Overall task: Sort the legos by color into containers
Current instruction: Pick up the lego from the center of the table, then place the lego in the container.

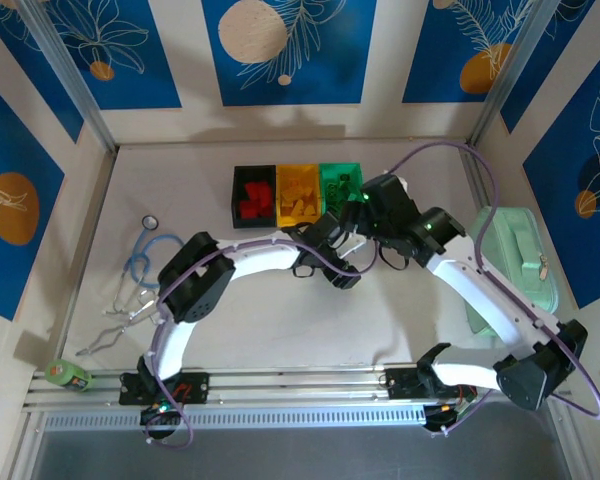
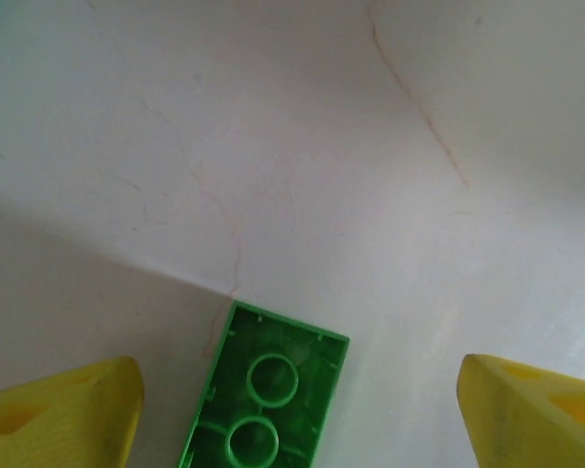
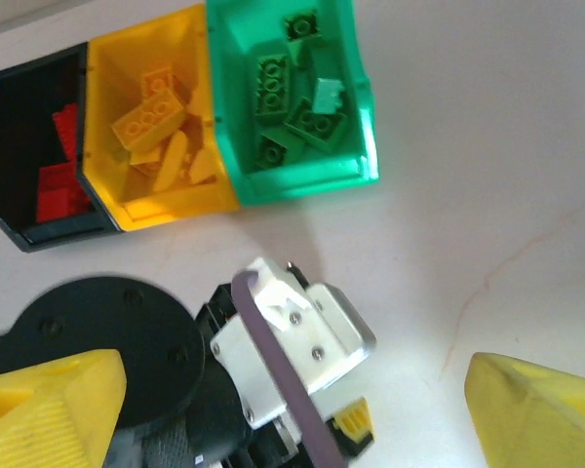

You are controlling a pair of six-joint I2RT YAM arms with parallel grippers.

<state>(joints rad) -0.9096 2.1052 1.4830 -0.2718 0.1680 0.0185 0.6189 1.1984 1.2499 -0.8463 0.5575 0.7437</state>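
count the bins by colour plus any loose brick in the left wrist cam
black bin: 1
yellow bin: 1
green bin: 1
loose green brick: 1
total: 4

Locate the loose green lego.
Left wrist view, bottom centre: the green lego lies on the table, between the left end effector's open fingers.

Pale table (image 1: 270, 320), row of three bins (image 3: 175, 205) at back, green brick (image 2: 263, 400), mint case (image 1: 520, 260) right, stethoscope (image 1: 145, 255) left
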